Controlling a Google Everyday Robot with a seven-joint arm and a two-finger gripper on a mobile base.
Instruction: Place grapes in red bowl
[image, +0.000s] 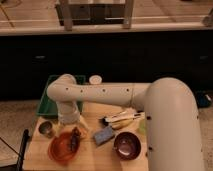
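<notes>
The red bowl (61, 149) sits at the front left of the wooden table (100, 161). My arm reaches in from the right, bends down at the left and ends in the gripper (75, 138), which hangs just over the bowl's right rim. A small dark clump (74, 142) at the gripper's tip, over the inside of the bowl, looks like the grapes. I cannot separate it clearly from the gripper.
A small metal cup (46, 129) stands left of the bowl. A blue sponge (104, 135), a yellow banana (123, 123) and a maroon bowl (126, 145) lie to the right. A green tray (49, 98) and a white cup (95, 79) are behind.
</notes>
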